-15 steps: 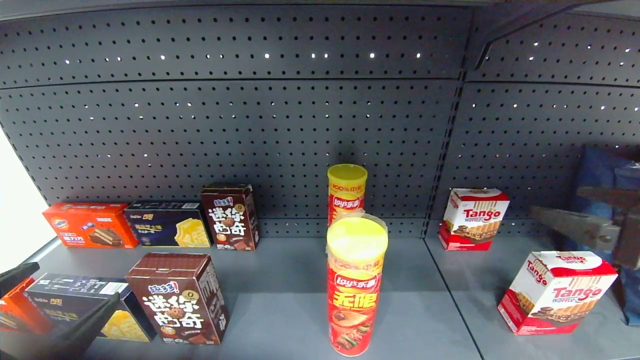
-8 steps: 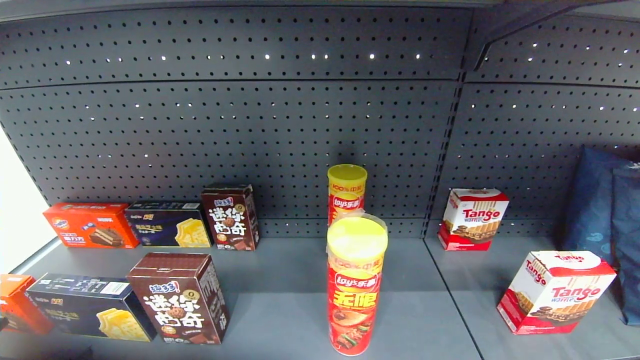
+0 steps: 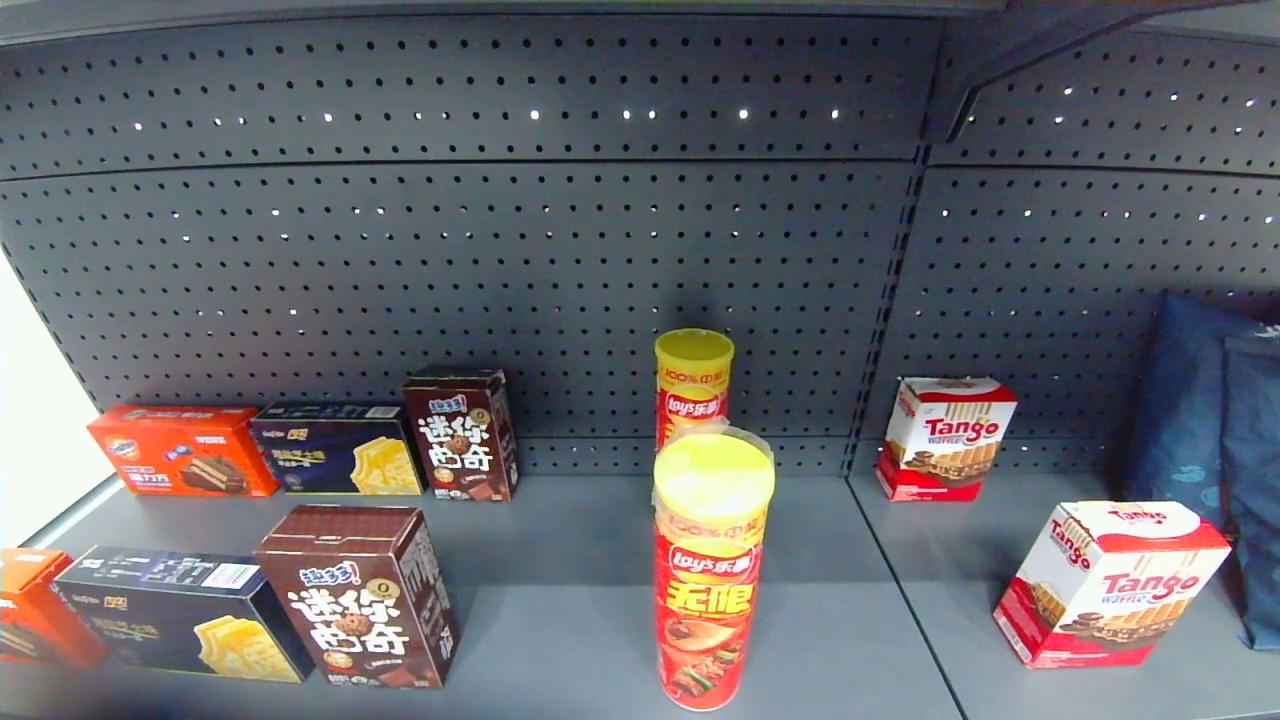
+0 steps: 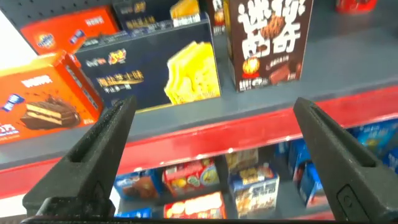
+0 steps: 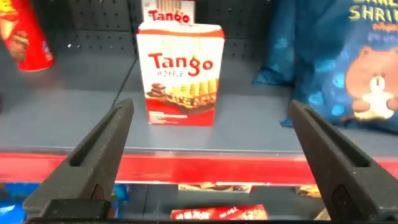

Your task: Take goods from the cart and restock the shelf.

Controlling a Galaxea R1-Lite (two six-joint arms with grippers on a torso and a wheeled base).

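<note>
Hanging just outside the shelf (image 3: 560, 610), the left claw (image 4: 214, 104) has its two dark fingers (image 4: 93, 149) spread wide, nothing between them. From the left wrist, the claw sits in front of the shelf's red front edge (image 4: 205, 134). Beyond that edge, on the grey board, stand the front orange box (image 4: 43, 106), the front navy box (image 4: 149, 68) just beside it, and the front brown box (image 4: 270, 40), upright. None of them touches the fingers. Below the red front edge a lower shelf (image 4: 193, 180) holds small packets.

The right claw (image 5: 211, 107) is likewise splayed and empty, also outside the red front edge. Straight ahead of it, framed by its fingers yet well apart from them, the front wafer box (image 5: 180, 71) stands upright near the shelf's front. The back wafer box (image 5: 169, 12) is behind it and a blue bag (image 5: 348, 62) beside it.

From the head, the back orange box (image 3: 180, 450), back navy box (image 3: 335, 450) and back brown box (image 3: 462, 435) line the pegboard wall (image 3: 500, 250). Right of them the front chip can (image 3: 712, 570) stands upright with the back chip can (image 3: 693, 385) directly behind it, well apart from both wafer boxes
</note>
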